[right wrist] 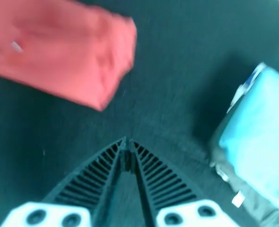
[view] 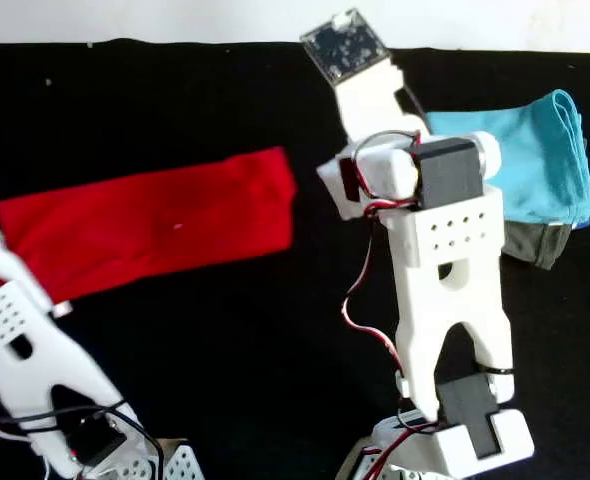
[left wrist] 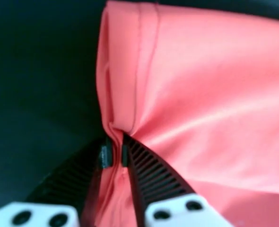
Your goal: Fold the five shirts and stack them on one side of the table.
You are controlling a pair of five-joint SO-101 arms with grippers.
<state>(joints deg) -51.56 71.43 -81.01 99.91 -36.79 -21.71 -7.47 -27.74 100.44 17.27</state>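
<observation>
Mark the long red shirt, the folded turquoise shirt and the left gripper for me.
long red cloth shirt (view: 155,230), high view, middle of the folded strip.
folded turquoise cloth shirt (view: 545,160), high view, its top face.
left gripper (left wrist: 113,153), left wrist view, between the fingertips shut on the red shirt's edge.

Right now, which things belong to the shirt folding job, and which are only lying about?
Job: red shirt, pinched by the left claw; turquoise shirt on a grey shirt; right claw, shut and empty.
Lying about: black table cover.

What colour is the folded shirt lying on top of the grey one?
The top shirt is turquoise blue; the high view shows it best.
</observation>
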